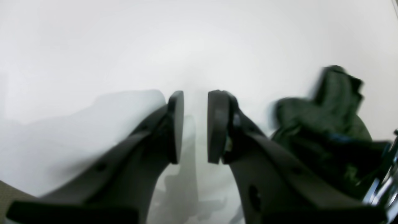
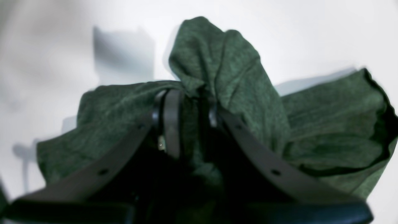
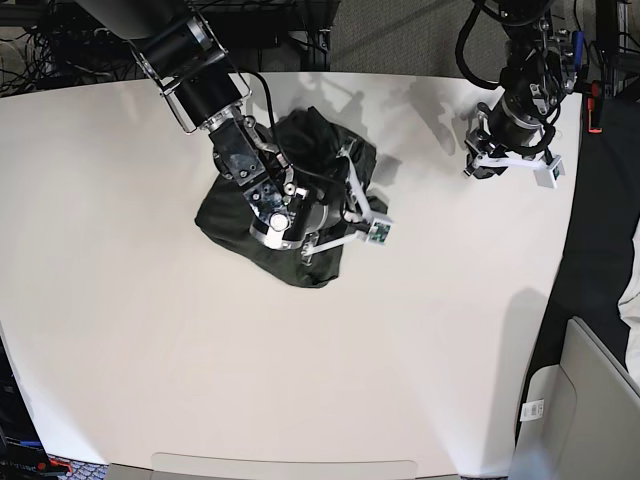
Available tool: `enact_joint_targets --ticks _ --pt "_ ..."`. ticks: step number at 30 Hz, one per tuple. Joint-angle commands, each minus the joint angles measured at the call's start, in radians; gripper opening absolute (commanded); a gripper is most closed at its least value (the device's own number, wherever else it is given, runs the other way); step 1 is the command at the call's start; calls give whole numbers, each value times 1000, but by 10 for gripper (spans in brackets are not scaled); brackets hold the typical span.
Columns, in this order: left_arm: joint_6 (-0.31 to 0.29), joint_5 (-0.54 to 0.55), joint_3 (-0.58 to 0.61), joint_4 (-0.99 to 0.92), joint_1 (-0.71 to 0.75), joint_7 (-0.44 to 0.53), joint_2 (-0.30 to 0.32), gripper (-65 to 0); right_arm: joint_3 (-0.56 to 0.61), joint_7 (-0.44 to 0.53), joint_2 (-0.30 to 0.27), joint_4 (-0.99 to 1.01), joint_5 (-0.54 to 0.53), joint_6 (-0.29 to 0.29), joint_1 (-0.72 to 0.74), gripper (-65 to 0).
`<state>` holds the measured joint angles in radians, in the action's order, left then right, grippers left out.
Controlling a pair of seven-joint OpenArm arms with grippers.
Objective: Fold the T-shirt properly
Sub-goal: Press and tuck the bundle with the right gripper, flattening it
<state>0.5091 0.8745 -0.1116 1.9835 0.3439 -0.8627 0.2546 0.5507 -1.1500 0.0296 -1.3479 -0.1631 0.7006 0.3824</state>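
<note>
- T-shirt (image 3: 300, 200): bunched in a dark green heap on the white counter (image 3: 150, 300), toward that view's upper middle. No clear long axis; the heap is roughly as wide as it is deep.
- Right gripper (image 2: 189, 124): directly over the heap, jaws nearly closed, pinching a raised fold of the fabric that stands up between and above the pads.
- Left gripper (image 1: 195, 124): well apart from the shirt, over bare counter, jaws parted with a narrow gap, holding nothing.
</note>
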Motion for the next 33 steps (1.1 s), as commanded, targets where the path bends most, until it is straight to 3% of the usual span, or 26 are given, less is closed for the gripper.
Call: enact_joint_targets --ticks 1,7,15,23,29,33 --pt "0 4 -6 20 -3 15 9 -534 -24 -8 10 3 53 -2 26 -560" --pt "0 4 -4 20 -3 15 9 -534 -122 21 16 49 153 -2 56 -560" --pt "0 4 -4 20 -3 15 9 -534 -209 95 -18 49 259 -2 74 -560" --pt "0 4 -4 20 -3 15 9 -534 -211 89 -29 -81 247 -2 68 -560" --pt "0 4 2 20 -4 15 9 -534 -209 -46 -67 -379 61 -2 7 -560" --pt "0 4 0 18 -7 15 7 -534 -211 -97 -122 -511 40 -2 -66 -560"
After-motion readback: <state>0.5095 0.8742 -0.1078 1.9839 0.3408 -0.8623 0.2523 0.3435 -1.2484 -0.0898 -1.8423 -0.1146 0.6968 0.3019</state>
